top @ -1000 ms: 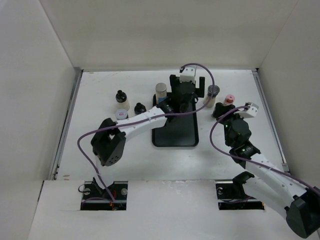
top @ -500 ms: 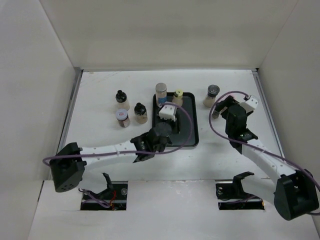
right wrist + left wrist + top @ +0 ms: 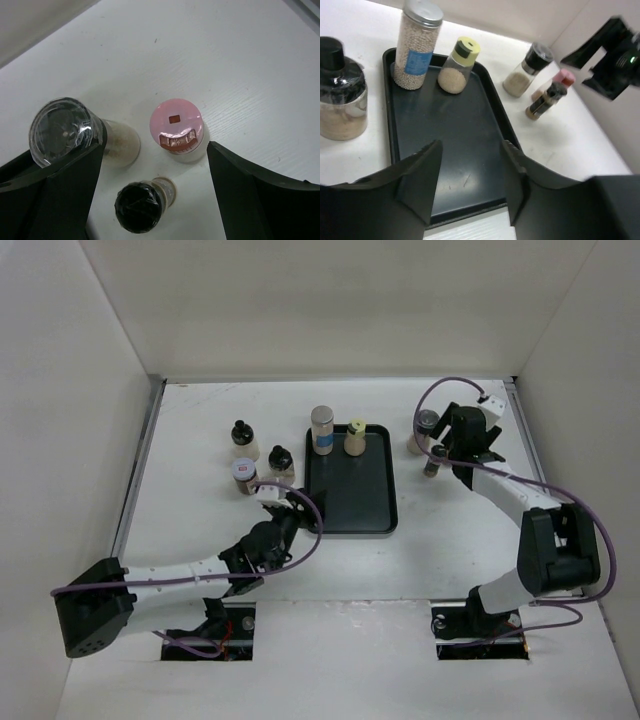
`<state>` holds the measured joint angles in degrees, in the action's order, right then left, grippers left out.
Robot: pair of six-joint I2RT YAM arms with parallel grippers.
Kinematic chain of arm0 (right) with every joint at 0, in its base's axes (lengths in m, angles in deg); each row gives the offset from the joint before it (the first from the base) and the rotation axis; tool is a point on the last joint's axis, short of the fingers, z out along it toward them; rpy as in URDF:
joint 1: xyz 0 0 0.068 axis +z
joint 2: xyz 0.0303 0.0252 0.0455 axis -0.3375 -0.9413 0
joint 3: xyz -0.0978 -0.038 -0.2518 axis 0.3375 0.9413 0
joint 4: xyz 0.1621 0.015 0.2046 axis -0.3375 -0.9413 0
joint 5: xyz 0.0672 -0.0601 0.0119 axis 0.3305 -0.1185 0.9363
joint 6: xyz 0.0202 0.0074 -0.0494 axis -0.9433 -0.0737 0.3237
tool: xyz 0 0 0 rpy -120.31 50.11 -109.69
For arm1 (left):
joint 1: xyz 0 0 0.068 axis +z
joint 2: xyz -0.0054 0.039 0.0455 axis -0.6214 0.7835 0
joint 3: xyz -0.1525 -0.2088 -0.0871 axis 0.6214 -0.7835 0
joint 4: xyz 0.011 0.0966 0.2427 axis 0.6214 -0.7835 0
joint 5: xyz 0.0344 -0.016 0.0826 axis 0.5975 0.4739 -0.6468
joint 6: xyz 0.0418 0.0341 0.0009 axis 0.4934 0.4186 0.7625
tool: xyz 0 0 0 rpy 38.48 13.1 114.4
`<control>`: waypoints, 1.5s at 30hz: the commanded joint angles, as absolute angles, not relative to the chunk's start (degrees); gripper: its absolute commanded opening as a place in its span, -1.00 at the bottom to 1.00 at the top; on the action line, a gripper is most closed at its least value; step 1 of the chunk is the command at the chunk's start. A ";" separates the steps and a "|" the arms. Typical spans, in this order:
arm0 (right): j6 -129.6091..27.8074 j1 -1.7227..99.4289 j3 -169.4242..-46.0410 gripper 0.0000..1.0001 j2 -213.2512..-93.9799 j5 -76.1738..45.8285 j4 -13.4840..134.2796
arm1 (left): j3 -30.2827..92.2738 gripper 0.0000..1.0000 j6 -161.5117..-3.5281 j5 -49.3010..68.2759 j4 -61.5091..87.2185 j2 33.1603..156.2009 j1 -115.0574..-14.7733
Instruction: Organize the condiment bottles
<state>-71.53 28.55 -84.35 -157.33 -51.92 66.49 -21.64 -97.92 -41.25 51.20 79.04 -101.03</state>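
The left hand (image 3: 471, 160) hangs spread and empty at the near end of the black tray (image 3: 455, 125), whose far end carries 2 bottles, a silver-capped jar (image 3: 417, 45) and a yellow-capped bottle (image 3: 457, 65). The right hand (image 3: 155, 147), opened wide and gripping nothing, hovers over 3 bottles standing close together on the desk (image 3: 240, 60) right of the tray (pink-capped bottle (image 3: 176, 127), clear-lidded grinder (image 3: 62, 132), small black-capped bottle (image 3: 140, 207))
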 commanded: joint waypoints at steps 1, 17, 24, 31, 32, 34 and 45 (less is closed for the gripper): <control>-69.75 27.77 -88.70 0.83 -158.05 -50.85 63.81 | -26.30 0.12 -99.24 -39.74 64.61 77.11 -97.97; -66.85 23.99 -95.47 0.45 -169.30 -49.00 61.78 | -34.76 0.51 -101.79 -42.63 64.81 68.66 -85.92; -66.77 23.99 -91.87 -0.08 -161.60 -58.55 64.85 | -34.49 0.52 -102.58 -41.75 65.06 71.83 -84.43; -60.97 31.26 -92.82 -0.11 -146.90 -62.19 67.85 | -34.41 0.53 -102.93 -41.66 64.98 72.54 -83.81; -60.09 33.28 -93.96 -0.11 -146.89 -61.23 68.20 | -34.58 0.53 -102.93 -41.66 64.81 72.10 -83.46; -58.94 37.41 -96.77 -0.10 -148.99 -58.42 68.11 | -34.76 0.53 -103.11 -41.66 64.80 72.01 -83.11; -61.84 44.55 -106.98 -0.11 -169.56 -49.36 68.99 | -34.67 0.54 -103.28 -41.31 65.24 73.33 -82.67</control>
